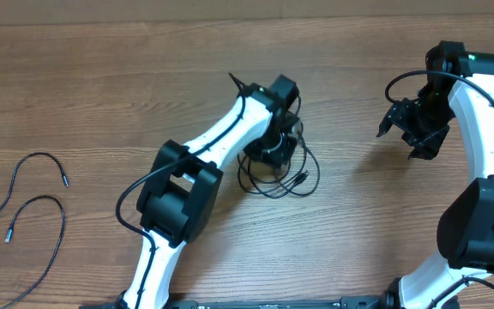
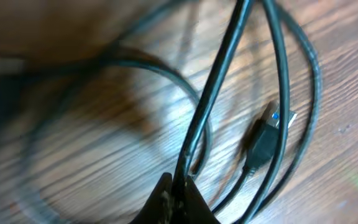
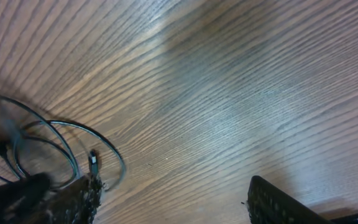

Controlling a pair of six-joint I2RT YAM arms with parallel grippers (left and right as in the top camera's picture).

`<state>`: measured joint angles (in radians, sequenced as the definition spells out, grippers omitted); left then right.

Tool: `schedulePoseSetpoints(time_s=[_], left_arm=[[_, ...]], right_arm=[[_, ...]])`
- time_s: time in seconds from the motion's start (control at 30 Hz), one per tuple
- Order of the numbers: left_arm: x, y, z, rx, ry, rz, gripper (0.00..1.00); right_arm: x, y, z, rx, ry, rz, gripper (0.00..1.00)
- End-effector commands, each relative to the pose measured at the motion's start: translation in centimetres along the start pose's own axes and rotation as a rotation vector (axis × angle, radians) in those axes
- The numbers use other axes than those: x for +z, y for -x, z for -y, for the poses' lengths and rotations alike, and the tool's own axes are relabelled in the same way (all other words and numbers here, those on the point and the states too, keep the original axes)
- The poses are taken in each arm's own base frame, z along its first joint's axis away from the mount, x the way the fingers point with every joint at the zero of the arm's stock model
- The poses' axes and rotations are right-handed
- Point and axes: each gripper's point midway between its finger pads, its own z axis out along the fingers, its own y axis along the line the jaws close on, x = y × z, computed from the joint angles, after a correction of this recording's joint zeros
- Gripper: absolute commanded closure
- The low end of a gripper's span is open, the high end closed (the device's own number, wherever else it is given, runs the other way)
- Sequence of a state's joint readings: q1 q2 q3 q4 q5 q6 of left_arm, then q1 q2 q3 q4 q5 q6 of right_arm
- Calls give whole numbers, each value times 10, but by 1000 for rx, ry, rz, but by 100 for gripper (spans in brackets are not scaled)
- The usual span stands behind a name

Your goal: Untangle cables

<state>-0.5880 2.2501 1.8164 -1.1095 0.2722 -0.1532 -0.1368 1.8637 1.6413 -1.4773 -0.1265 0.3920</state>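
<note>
Black cables (image 2: pixel 226 56) lie looped directly beneath my left pincer (image 2: pixel 178 186), clenched on one strand running away upward, while my right pincer (image 1: pixel 404 137) hangs released, farther off.

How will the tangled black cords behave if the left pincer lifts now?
Probably floppy: the tangle of thin black cords lies in loose loops, so it should sag from the left pincer, shut on one strand. Likely light, the cords being thin. The black silver-tipped plug may drag along, since loops cross the pinched strand.
</note>
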Motion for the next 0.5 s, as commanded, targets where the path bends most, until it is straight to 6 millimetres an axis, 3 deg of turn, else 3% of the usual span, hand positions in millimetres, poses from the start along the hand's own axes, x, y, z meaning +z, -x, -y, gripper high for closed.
schedulePoseSetpoints(time_s=[0.0, 0.13, 0.23, 0.27, 0.47], left_arm=[[-84, 38, -18, 6, 101, 206, 96], [-176, 52, -23, -15, 117, 389, 96], [-249, 51, -24, -26, 109, 549, 96], [-277, 48, -24, -30, 106, 614, 96], [-387, 18, 7, 45, 27, 899, 96]], right_arm=[[-9, -2, -2, -12, 15, 26, 26], [-9, -2, -2, -16, 15, 25, 26], [-9, -3, -4, -18, 22, 23, 25], [-9, -3, -5, -19, 31, 21, 25], [-10, -8, -35, -127, 160, 3, 21]])
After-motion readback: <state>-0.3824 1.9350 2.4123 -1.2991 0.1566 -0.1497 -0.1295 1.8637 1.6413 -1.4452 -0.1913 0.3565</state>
